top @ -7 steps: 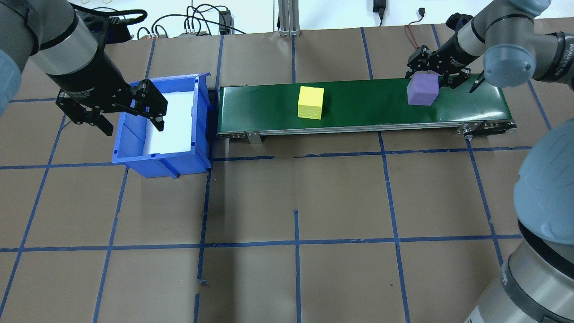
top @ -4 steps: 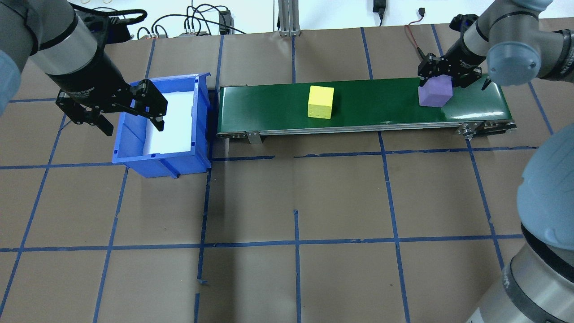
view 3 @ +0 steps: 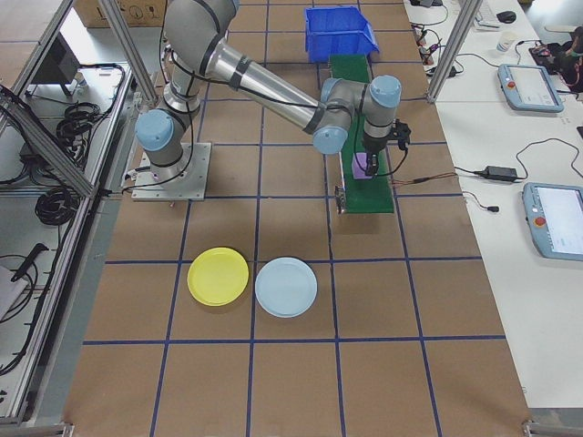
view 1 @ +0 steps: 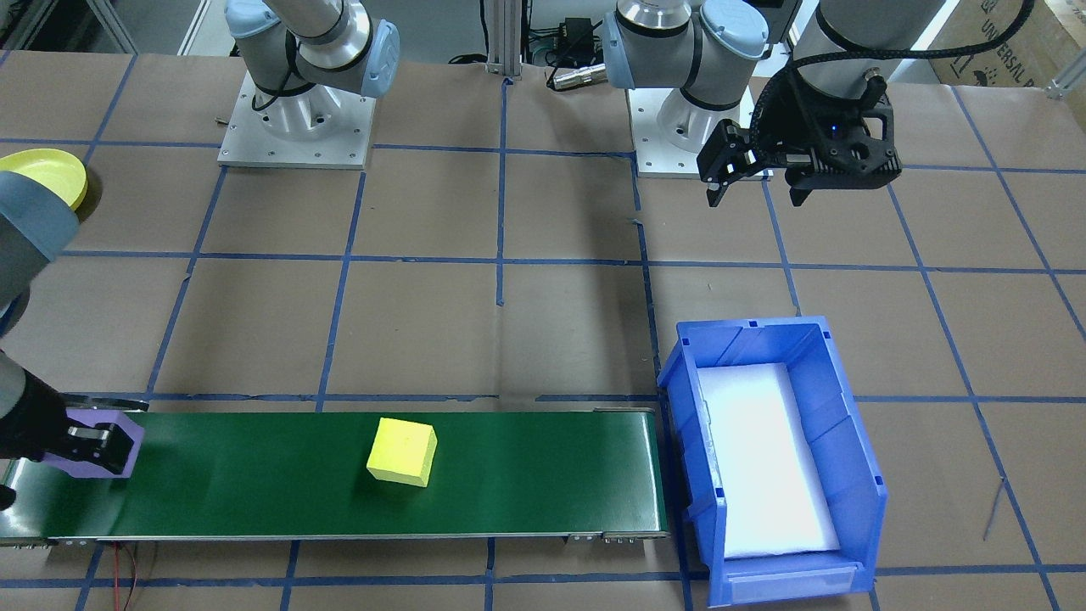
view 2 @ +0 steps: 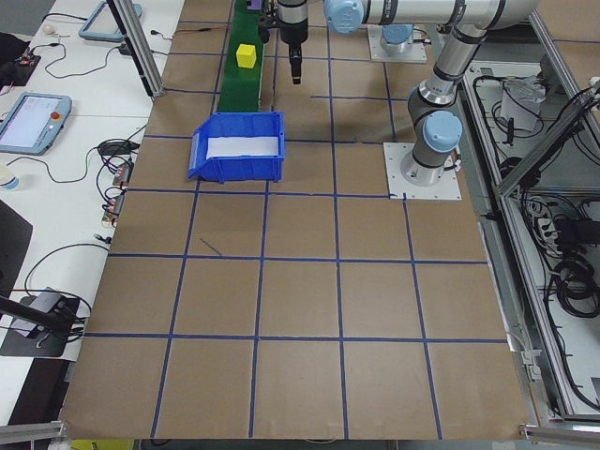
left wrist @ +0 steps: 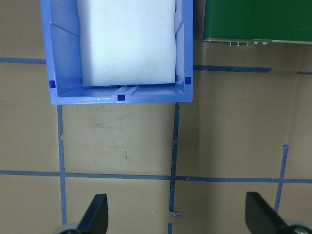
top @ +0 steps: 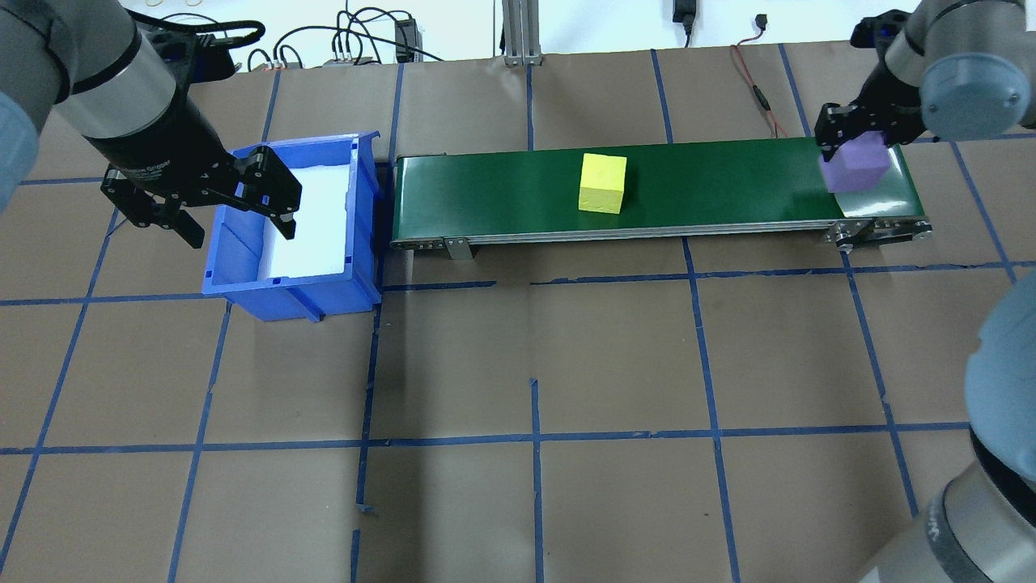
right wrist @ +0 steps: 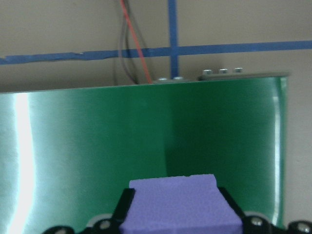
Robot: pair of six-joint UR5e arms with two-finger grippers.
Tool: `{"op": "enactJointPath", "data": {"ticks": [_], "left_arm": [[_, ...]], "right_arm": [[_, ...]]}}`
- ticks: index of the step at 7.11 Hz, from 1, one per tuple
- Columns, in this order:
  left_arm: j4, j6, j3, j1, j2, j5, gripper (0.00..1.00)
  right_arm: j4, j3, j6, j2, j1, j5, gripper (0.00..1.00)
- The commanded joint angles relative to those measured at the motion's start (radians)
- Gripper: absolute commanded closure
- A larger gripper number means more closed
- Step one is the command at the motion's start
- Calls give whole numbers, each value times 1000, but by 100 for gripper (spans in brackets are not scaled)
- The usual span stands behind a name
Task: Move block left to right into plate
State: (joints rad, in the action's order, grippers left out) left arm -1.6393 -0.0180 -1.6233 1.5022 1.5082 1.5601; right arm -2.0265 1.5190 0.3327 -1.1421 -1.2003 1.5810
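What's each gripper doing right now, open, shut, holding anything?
Left gripper: open, empty, beside the blue bin.
Right gripper: shut on the purple block, at the conveyor's end.

A purple block (top: 855, 163) held just above a dark green belt, a yellow block (top: 603, 183) on it; a blue bin (top: 243, 251) lined white; brown paper gridded in blue tape (top: 534, 437); yellow plate (view 3: 218, 276), pale blue plate (view 3: 286, 287).

In the front-facing view the yellow plate (view 1: 47, 174) at the worktop's left edge is partly hidden by the right arm, whose jaws cover much of the purple block (view 1: 89, 448). The right wrist view crops the block's lower part.
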Motion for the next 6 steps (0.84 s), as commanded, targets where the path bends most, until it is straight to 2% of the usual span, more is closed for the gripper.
{"op": "enactJointPath", "data": {"ticks": [1, 2, 3, 4, 6], "left_arm": [[0, 0, 0, 4, 0, 0, 0], [1, 0, -4, 4, 1, 0, 0], [0, 0, 2, 3, 1, 0, 0], [0, 0, 3, -2, 1, 0, 0], [0, 0, 6, 3, 0, 0, 0]], "right_arm": [[64, 3, 173, -60, 181, 11, 68], [113, 13, 281, -65, 270, 19, 68], [97, 39, 437, -64, 376, 8, 68], [94, 76, 504, -61, 469, 10, 68], [-94, 201, 543, -51, 562, 45, 63]]}}
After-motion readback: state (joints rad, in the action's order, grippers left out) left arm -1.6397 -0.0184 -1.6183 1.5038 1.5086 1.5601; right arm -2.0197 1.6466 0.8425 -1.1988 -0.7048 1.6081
